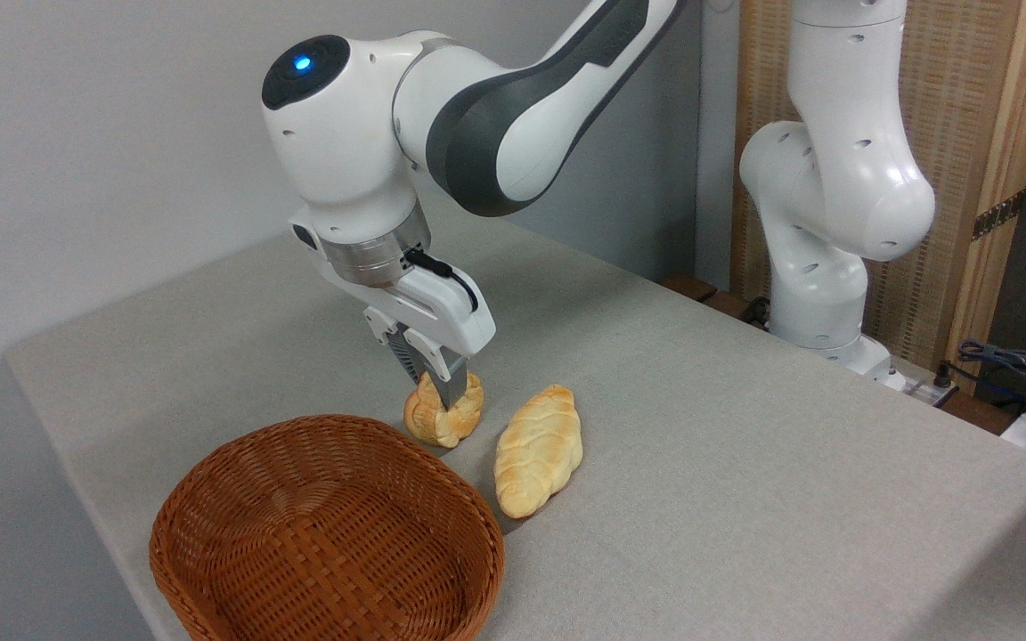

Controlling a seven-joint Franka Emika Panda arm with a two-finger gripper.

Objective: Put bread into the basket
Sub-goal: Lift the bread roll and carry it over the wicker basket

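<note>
Here my gripper (442, 392) is closing on the bread (443, 411), still on the table beside the basket (326, 534); the braided loaf (538, 450) lies on the table (745, 445).

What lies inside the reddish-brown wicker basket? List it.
Nothing: the oval reddish-brown wicker basket shows only bare weave. Its near inner wall is hidden by the rim. The small golden-brown roll, with the tool closing on it, and the longer pale braided loaf are outside it.
</note>
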